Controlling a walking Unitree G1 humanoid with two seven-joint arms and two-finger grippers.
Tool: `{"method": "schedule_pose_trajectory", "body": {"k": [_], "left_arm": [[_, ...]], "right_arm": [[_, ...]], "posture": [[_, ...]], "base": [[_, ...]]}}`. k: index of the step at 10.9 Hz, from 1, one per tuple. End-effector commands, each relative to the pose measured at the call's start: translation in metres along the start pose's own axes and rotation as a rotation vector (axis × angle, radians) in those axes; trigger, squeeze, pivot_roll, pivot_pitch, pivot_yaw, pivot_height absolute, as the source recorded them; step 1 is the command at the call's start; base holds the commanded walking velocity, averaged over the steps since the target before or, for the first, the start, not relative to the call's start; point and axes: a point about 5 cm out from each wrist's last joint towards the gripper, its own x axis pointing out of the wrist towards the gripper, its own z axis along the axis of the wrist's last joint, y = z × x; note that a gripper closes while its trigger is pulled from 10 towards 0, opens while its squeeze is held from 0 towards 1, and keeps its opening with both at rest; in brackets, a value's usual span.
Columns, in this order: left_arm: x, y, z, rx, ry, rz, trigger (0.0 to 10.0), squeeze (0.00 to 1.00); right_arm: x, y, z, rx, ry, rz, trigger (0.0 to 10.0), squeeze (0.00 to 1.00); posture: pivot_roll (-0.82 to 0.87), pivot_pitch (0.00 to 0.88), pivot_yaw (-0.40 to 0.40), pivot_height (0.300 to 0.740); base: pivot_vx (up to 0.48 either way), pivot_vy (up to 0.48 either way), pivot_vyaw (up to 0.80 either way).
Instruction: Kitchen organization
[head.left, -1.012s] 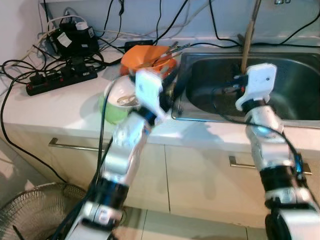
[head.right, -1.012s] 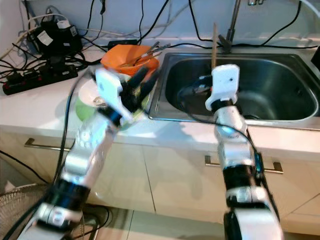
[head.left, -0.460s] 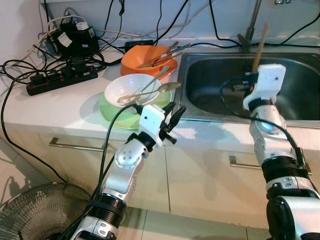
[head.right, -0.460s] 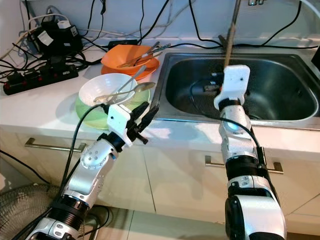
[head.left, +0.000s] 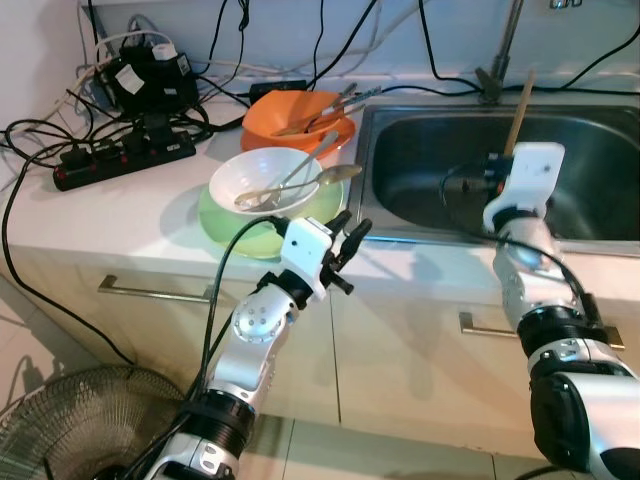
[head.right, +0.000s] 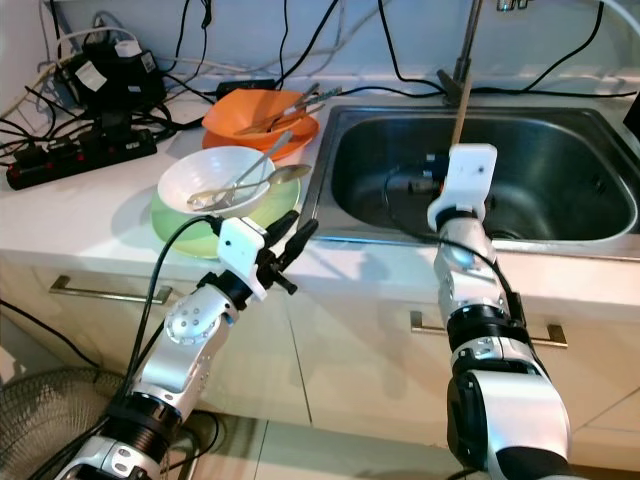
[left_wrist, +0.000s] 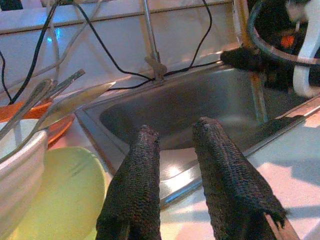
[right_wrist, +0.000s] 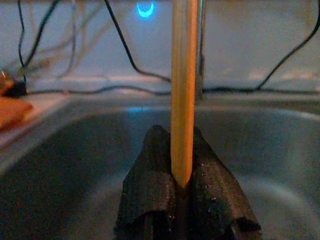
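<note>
My right gripper (head.left: 494, 168) hangs over the steel sink (head.left: 600, 215), shut on a thin wooden chopstick (head.left: 519, 104) that points up and leans slightly right. In the right wrist view the chopstick (right_wrist: 182, 75) rises from between the closed fingers (right_wrist: 210, 165). Over the counter's front edge, beside the green plate (head.left: 225, 225), my left gripper (head.left: 355, 222) is open and holds nothing. A white bowl (head.left: 250, 172) with two metal spoons (head.left: 300, 180) sits on that plate. Behind it stands an orange bowl (head.left: 290, 108) with several utensils.
A tangle of black cables, a power strip (head.left: 120, 158) and adapters fill the counter's back left. The faucet (head.left: 503, 45) rises behind the sink. Cabinet fronts with handles (head.left: 150, 293) are below, and a wire fan guard (head.left: 60, 425) lies on the floor at left.
My left arm pulled back from the bowls down to the counter's front edge. The right gripper shifted right and slightly lower with the chopstick, which now leans instead of standing upright.
</note>
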Motion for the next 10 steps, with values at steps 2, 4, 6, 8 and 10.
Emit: {"method": "schedule_pose_trajectory", "body": {"k": [2, 4, 6, 8, 10], "left_arm": [[-0.005, -0.002, -0.007, 0.006, 0.026, -0.006, 10.0, 0.0], [-0.005, -0.005, -0.009, 0.004, 0.029, -0.011, 10.0, 0.0], [-0.005, -0.006, -0.009, 0.004, 0.03, -0.015, 10.0, 0.0], [-0.005, -0.007, -0.009, 0.004, 0.031, -0.015, 10.0, 0.0], [-0.005, -0.007, -0.009, 0.006, 0.029, -0.011, 10.0, 0.0]], "right_arm": [[0.004, 0.001, 0.002, 0.017, 0.007, -0.002, 10.0, 0.04], [0.002, 0.001, -0.003, 0.013, 0.029, -0.006, 10.0, 1.0], [0.002, 0.001, -0.005, 0.009, 0.033, -0.002, 10.0, 1.0], [0.002, 0.003, -0.004, -0.013, 0.024, 0.011, 10.0, 0.0], [0.005, 0.006, 0.008, -0.012, -0.045, 0.021, 10.0, 0.0]], "posture": [[0.04, 0.047, 0.106, 0.74], [0.05, 0.049, 0.104, 0.74], [0.05, 0.05, 0.103, 0.74], [0.05, 0.049, 0.103, 0.74], [0.05, 0.05, 0.101, 0.74]], "base": [[0.0, 0.0, 0.0], [0.0, 0.0, 0.0], [0.0, 0.0, 0.0], [0.0, 0.0, 0.0], [0.0, 0.0, 0.0]]}}
